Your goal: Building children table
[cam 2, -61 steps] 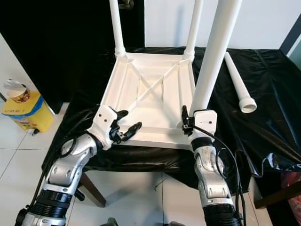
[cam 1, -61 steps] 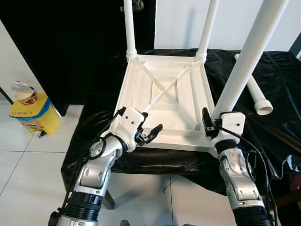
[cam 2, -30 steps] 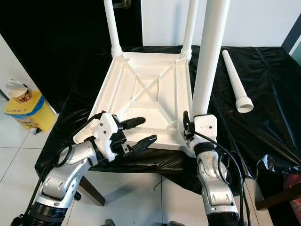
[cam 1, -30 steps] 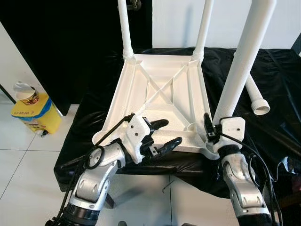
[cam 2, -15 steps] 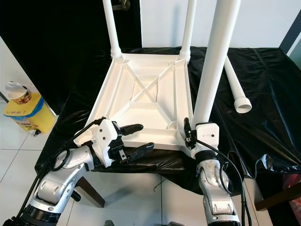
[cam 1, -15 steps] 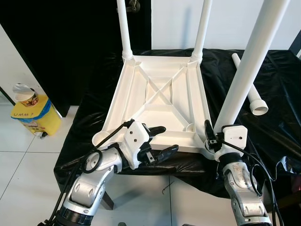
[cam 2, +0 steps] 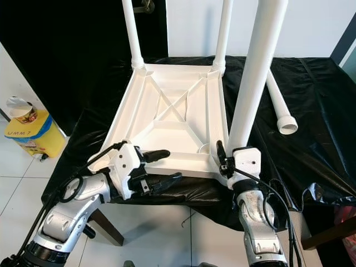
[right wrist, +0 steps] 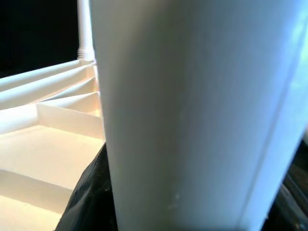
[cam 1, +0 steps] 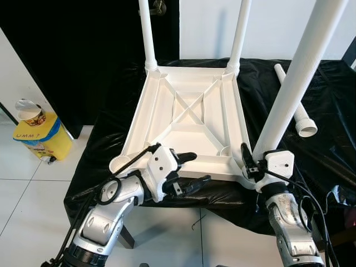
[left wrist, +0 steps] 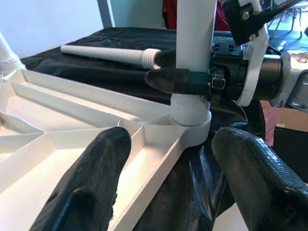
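Note:
A white table top (cam 1: 192, 139) lies upside down on the black-covered table. Two white legs (cam 1: 146, 33) (cam 1: 240, 33) stand in its far corners. My right gripper (cam 1: 257, 157) is shut on a third leg (cam 1: 292, 83), which leans to the right with its threaded base (left wrist: 190, 109) in the near right corner socket. A fourth leg (cam 1: 305, 123) lies loose on the cloth at the right. My left gripper (cam 1: 200, 167) is open at the table top's near edge, its fingers (left wrist: 96, 183) pointing toward that socket. The near left socket (cam 1: 118, 164) has no leg in it.
A yellow bin (cam 1: 41, 139) with a paper cup (cam 1: 30, 111) on it stands on the white tiled floor to the left. The black cloth (cam 1: 328, 150) hangs over the table's edges. A black door and a white wall lie behind.
My left gripper has opened wide and moved along the near edge from the left corner toward the right one. The held leg leans more to the right than a second ago.

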### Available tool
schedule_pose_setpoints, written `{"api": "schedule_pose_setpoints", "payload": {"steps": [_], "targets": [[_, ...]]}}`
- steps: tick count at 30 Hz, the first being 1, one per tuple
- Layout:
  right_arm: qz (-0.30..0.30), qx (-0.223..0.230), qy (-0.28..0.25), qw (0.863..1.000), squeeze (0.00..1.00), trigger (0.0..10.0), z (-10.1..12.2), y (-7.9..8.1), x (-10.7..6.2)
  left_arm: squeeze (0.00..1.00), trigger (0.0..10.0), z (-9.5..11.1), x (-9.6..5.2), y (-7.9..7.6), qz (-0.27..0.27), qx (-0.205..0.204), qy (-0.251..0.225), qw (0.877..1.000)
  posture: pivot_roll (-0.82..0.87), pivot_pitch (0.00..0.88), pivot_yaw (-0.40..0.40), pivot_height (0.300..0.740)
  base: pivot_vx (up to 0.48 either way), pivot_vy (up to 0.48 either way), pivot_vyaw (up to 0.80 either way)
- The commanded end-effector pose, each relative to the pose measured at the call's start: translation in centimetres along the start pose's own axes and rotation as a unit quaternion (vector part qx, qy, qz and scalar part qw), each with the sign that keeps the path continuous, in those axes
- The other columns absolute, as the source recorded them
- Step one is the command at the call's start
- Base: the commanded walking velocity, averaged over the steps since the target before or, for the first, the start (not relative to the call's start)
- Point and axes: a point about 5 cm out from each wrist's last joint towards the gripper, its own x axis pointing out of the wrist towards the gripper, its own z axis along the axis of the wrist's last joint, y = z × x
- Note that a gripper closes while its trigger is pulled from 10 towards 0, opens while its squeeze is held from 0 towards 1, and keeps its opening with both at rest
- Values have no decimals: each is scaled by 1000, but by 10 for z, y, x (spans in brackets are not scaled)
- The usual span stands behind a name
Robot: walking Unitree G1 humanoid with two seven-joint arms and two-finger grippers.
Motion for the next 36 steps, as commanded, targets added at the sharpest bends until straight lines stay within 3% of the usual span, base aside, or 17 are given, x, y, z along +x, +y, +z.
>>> {"api": "schedule_pose_setpoints", "payload": {"steps": [1,19,25,30,36], "targets": [[18,2,46,999,0,10000,-19,3,-4,0,10000,0,2,-1,-16,6,0,1000,18,26,-11,740,0,0,0],[73,0,22,997,0,10000,-28,11,-10,0,10000,2,2,0,-9,15,-3,1000,24,7,-9,740,0,0,0],[57,25,35,997,0,10000,-31,8,-9,0,10000,2,3,2,-10,16,-3,1000,20,0,-8,740,0,0,0],[18,88,87,992,0,10000,-42,3,-6,0,10000,2,4,2,-10,19,-5,1000,19,0,-10,740,0,0,0],[22,93,85,992,0,10000,-45,5,-8,0,10000,2,4,1,-9,19,-6,1000,21,0,-11,740,0,0,0]]}}
